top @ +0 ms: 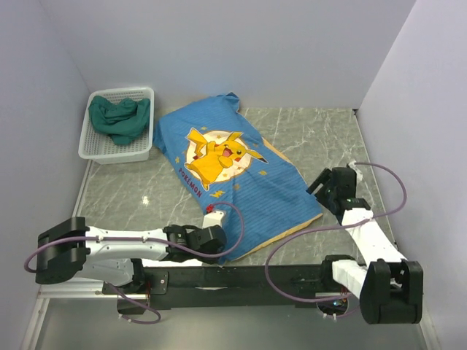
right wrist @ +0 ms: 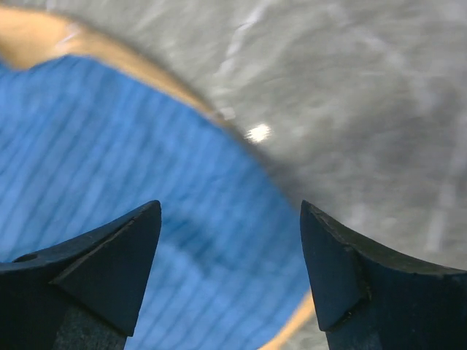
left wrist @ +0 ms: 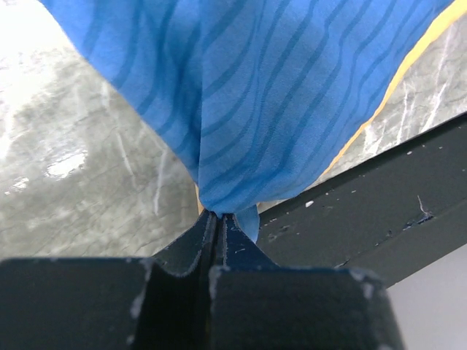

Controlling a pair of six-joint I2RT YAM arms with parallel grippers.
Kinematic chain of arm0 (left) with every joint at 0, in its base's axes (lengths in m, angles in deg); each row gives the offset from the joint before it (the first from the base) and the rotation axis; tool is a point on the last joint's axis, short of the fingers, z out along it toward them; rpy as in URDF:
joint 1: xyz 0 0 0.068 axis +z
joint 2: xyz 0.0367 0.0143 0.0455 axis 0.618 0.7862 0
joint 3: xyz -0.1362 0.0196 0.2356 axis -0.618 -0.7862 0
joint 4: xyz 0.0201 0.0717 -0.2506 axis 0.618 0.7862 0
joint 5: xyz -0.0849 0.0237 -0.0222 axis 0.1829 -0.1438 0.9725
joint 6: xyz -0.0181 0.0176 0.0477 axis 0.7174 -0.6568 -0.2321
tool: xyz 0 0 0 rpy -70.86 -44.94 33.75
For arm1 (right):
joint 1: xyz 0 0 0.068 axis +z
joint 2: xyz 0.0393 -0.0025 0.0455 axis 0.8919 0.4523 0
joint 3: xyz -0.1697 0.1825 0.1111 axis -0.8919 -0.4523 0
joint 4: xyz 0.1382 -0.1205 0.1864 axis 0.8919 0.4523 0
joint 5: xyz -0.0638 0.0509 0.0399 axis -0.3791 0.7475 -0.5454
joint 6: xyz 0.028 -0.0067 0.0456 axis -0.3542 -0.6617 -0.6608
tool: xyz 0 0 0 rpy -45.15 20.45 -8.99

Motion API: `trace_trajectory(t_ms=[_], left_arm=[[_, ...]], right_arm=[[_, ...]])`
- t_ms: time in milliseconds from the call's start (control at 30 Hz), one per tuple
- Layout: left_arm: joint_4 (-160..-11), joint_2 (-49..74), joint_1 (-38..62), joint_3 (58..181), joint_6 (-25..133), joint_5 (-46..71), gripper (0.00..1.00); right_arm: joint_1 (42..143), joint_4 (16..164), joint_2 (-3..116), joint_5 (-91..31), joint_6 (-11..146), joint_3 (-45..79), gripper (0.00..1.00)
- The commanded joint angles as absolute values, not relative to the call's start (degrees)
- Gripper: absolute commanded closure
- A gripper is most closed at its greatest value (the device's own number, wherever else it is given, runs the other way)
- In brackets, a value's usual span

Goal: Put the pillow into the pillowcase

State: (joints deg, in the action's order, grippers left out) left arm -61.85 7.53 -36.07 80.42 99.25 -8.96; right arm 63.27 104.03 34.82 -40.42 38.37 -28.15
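Blue striped cloth with a yellow cartoon print in a pale circle, the pillowcase (top: 248, 182) lies on the grey marble table (top: 328, 138). Its long axis runs on a slant, from the far left beside the white basket (top: 120, 91) to the near right. A mustard-yellow border shows along its near-right edge, and the print sits towards the far end. The surface is fairly flat, with soft folds at the far corner.

The left gripper (top: 212, 217) is clamped tight on the near corner of the cloth, and its wrist view shows the fabric bunched into a pinch between the closed fingers (left wrist: 232, 227). The right gripper (top: 322, 184) is spread wide over the near-right edge, one finger (right wrist: 120, 251) over the blue; whether it touches is unclear. A green cloth (top: 118, 118) lies in the basket.
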Motion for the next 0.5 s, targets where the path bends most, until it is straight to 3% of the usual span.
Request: trace_trajectory(t_ms=[0,133,200,233,267,333,367,467], left_arm=[[-64.7,7.7,-37.4,81.2,100.5,-8.0,0.99],[-64.3,6.5,-38.5,81.7,100.9,-8.1,0.99],[-64.1,6.1,-39.5,82.7,100.5,-7.9,0.99],[-64.5,6.3,-40.0,83.1,99.8,-7.5,0.99],[-64.9,6.5,-41.2,83.5,99.4,-6.6,0.99],[-66.0,7.8,-42.8,85.3,98.3,-4.9,0.99],[-65.8,8.5,-44.8,86.2,98.1,-4.8,0.99],[-66.1,11.7,-48.1,89.3,97.3,-4.6,0.99]], right_arm=[[61.2,104.3,32.6,-44.8,37.6,-30.1,0.17],[62.0,98.7,39.8,-36.2,35.2,-31.9,0.20],[62.1,97.7,41.3,-34.5,35.2,-31.8,0.28],[62.0,98.6,41.3,-35.2,35.2,-31.2,0.35],[61.5,99.1,40.9,-35.7,35.2,-30.5,0.61],[58.4,101.6,40.2,-35.6,36.6,-26.7,0.84],[56.3,102.6,40.2,-35.2,37.4,-25.0,1.00],[46.3,104.5,40.6,-33.0,38.7,-20.4,1.00]])
